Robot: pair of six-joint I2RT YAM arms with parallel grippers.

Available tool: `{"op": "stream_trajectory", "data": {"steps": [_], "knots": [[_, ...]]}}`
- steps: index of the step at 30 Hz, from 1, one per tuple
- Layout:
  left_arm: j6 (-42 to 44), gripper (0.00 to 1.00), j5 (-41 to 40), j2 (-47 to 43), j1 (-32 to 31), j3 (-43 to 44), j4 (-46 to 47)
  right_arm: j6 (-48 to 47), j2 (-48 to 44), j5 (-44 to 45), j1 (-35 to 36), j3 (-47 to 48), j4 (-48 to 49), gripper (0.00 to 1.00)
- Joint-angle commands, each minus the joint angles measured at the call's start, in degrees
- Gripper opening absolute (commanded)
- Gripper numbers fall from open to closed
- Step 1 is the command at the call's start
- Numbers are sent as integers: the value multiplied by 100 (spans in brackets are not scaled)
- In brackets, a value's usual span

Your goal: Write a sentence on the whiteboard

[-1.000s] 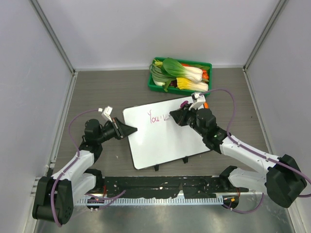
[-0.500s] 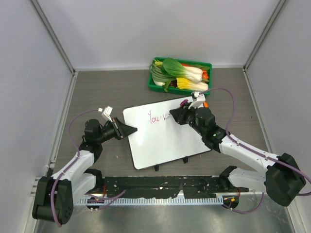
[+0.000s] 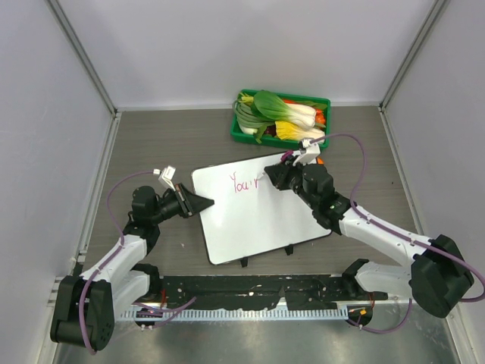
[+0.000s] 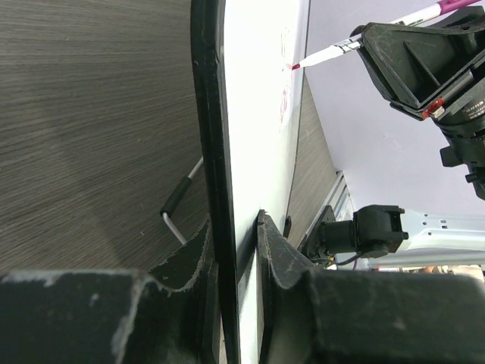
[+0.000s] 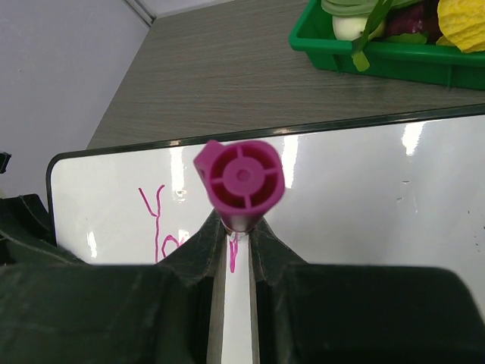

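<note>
Though it is partly hidden, the sentence [image 3: 241, 182] (pink cursive) begins "You".

Whiteboard [image 3: 258, 216] on table [image 3: 167, 144]; vegetable bin [image 3: 239, 134] behind it.

Walls: plain pale grey panels [image 3: 227, 45] on three sides, no windows.
Corner posts: slim metal strips [image 3: 83, 57] where the panels meet.
Tabletop: dark grey-brown wood grain [image 3: 151, 144], matte.
Near edge: brushed metal sheet [image 3: 250, 345], a little scuffed.
Light: even and soft, probably from overhead; the source is out of view.
</note>
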Motion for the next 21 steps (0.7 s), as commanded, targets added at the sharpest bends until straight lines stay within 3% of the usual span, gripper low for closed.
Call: {"op": "stream_trajectory", "data": {"steps": [1,21], "knots": [[1114,0,-861,68,3,-59,-548,-115,85,277,-36,227,51,1],[1132,0,-879,68,-15,-50,-557,-9,-197,225,-115,-63,-46,1]]}}
